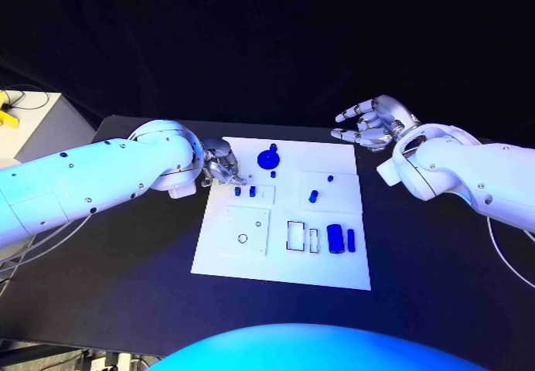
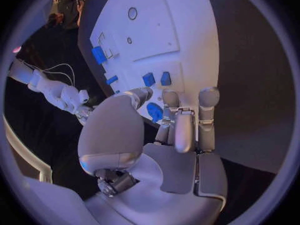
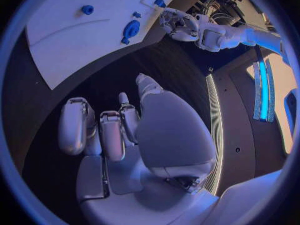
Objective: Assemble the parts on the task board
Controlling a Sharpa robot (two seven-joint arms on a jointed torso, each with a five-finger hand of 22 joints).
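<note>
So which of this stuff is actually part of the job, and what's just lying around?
Job:
task board
round blue part
two small blue parts
blue parts by the slots
left hand
right hand

Lying about:
yellow object on the side table

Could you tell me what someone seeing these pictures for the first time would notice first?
First, the white task board in the middle of the black table, dotted with small blue parts; the largest is a round blue part near its far edge. Next, the two silver hands: the left hand hovers at the board's far left corner, fingers holding nothing, while the right hand hangs open off the board, past its far right corner.
</note>
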